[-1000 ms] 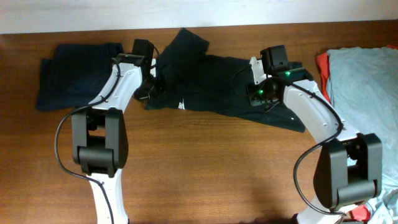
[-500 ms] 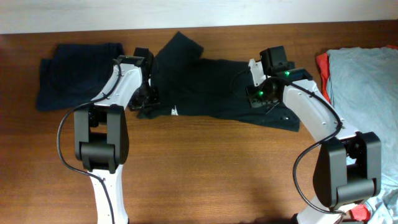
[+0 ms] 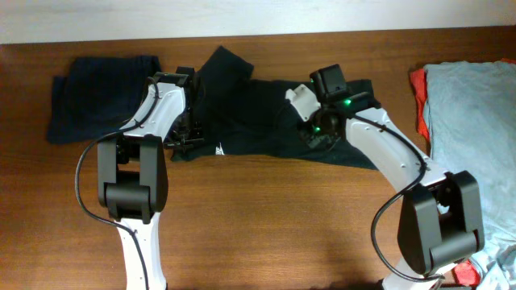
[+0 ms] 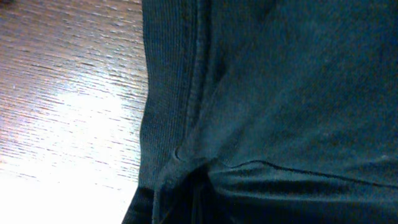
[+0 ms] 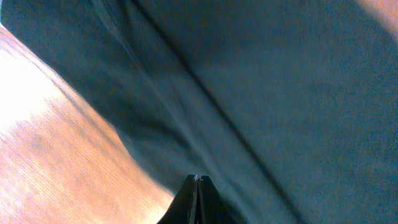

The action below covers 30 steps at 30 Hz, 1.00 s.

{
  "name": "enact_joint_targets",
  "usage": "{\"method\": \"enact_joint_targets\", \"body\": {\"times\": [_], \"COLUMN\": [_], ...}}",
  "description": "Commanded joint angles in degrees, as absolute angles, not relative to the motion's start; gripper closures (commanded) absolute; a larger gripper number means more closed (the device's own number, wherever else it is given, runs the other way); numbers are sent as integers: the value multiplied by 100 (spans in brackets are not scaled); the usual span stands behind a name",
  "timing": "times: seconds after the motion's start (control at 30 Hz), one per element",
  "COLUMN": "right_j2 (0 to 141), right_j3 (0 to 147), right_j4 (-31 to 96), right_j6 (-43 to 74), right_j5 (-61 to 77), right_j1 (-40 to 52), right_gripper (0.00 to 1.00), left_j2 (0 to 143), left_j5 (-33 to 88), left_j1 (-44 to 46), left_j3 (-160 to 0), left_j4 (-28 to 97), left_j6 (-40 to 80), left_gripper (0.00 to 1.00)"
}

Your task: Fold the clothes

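Observation:
The black T-shirt [image 3: 258, 121] lies crumpled across the back middle of the table, its small white mark [image 3: 219, 147] near its front left edge. My left gripper [image 3: 187, 135] is at the shirt's left edge. In the left wrist view the ribbed hem [image 4: 168, 124] bunches into my jaws [image 4: 199, 208], which are buried in the fabric. My right gripper [image 3: 312, 133] is above the shirt's right half. In the right wrist view its fingertips [image 5: 199, 182] are pressed together over the dark cloth [image 5: 261, 93].
A folded navy garment [image 3: 101, 93] lies at the back left. A light grey-blue garment [image 3: 476, 121] lies on a red one [image 3: 418, 89] at the right edge. Bare wooden table [image 3: 266, 217] fills the front.
My right gripper has moved left, and the shirt's right edge has shifted left, drawn by my left gripper. My left gripper has shifted slightly toward the front, drawing the shirt's left edge with it.

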State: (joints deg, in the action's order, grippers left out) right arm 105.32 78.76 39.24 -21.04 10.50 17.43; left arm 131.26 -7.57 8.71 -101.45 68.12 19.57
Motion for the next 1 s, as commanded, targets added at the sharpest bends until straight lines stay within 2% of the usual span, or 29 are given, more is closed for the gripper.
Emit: {"method": "enact_joint_targets", "body": {"times": [0.0, 0.4, 0.63, 0.97], "right_j2": [10689, 11535, 12038, 12372], "right_j3": [7940, 7940, 7940, 7940], "right_j4": [3542, 2847, 2119, 1592], "right_j6": [-2379, -2373, -2351, -2307], "right_j5": [1144, 2512, 2506, 2178], "right_j1": [1918, 2309, 2604, 2624], "right_gripper": [96, 96, 96, 96], "left_j2": [12954, 12479, 12479, 12481], "left_j5": [-880, -384, -388, -386], "left_j1": [847, 847, 847, 847], "left_j3": [-10106, -10110, -10110, -10108], "left_j4": [6639, 6300, 6302, 6208], "left_j6": [2145, 2141, 2141, 2143], "left_gripper": [100, 100, 96, 96]}}
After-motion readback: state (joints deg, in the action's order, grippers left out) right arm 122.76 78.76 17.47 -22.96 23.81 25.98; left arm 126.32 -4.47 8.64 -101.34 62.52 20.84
